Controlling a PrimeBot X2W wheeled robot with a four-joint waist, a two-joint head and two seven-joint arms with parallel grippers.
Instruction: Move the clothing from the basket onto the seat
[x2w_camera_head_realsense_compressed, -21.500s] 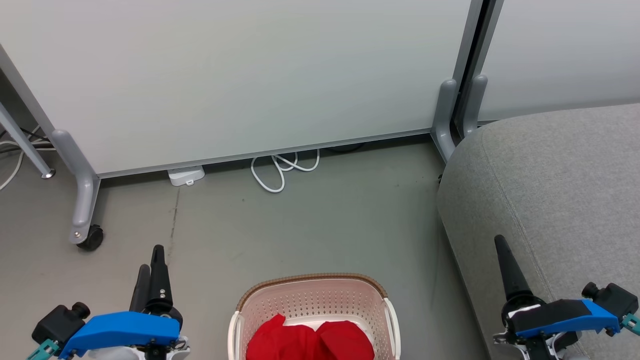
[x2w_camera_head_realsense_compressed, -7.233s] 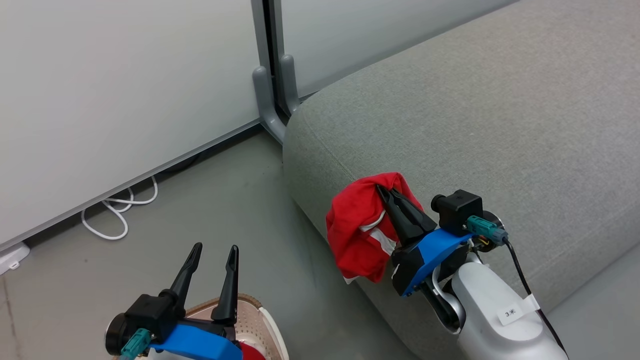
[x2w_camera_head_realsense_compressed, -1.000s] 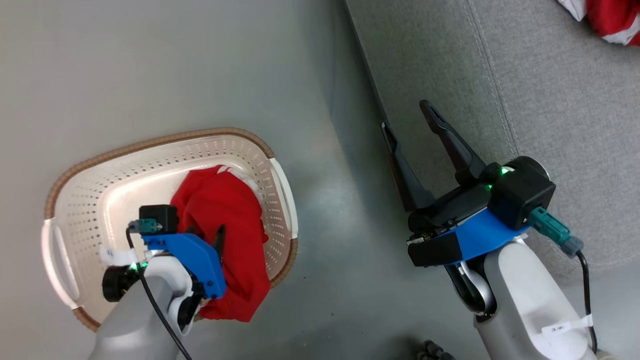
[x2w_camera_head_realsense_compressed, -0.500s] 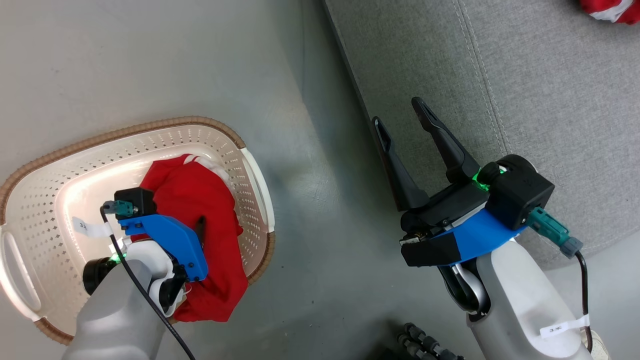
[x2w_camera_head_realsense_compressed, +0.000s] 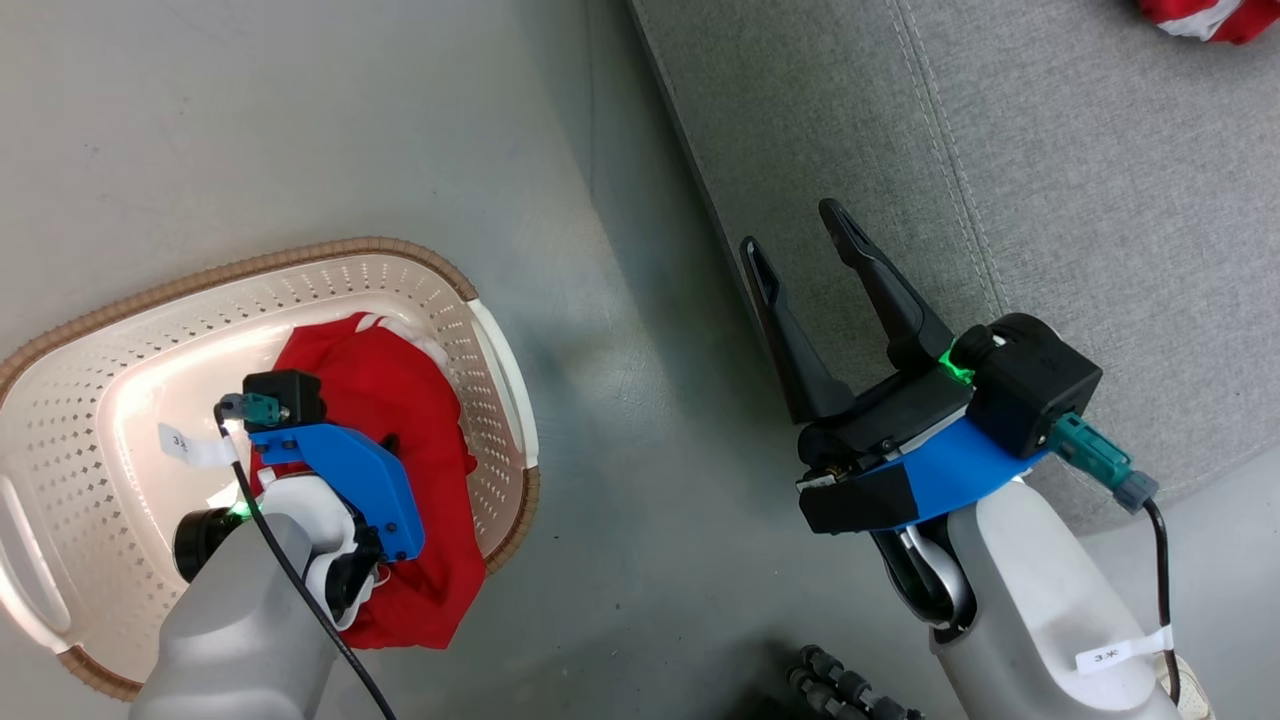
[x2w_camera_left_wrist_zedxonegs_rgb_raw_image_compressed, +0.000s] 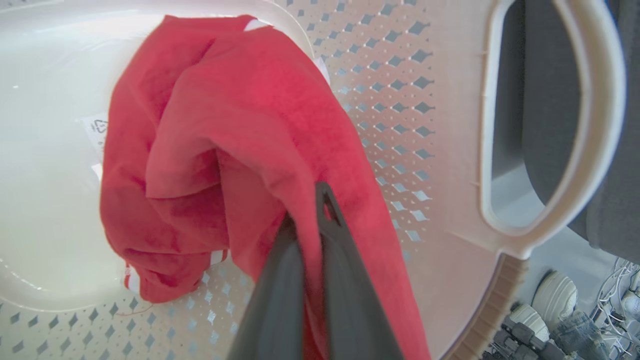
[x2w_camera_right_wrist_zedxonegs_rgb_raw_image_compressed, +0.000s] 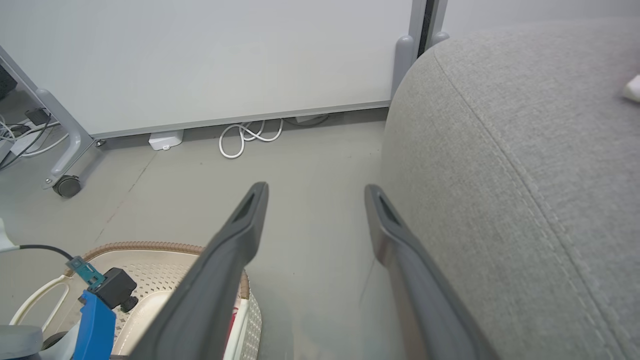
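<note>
One grey seat (x2w_camera_head_realsense_compressed: 1000, 130). One perforated basket (x2w_camera_head_realsense_compressed: 400, 245) on the floor beside it. Two red garments: first garment (x2w_camera_head_realsense_compressed: 400, 380) inside the basket, left gripper (x2w_camera_left_wrist_zedxonegs_rgb_raw_image_compressed: 307, 210) clamped on its fabric; second garment (x2w_camera_head_realsense_compressed: 1200, 15) lying on the seat. Right gripper (x2w_camera_head_realsense_compressed: 790, 225) fingers apart, empty. Forearm tag (x2w_camera_head_realsense_compressed: 1110, 655) writing illegible.

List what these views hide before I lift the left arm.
- Head view: the red garment on the sofa is cut off by the top edge.
- Head view: the left end effector is mostly hidden under its blue mount.
- Left wrist view: the basket floor beneath the pinched garment is covered by it.
</note>
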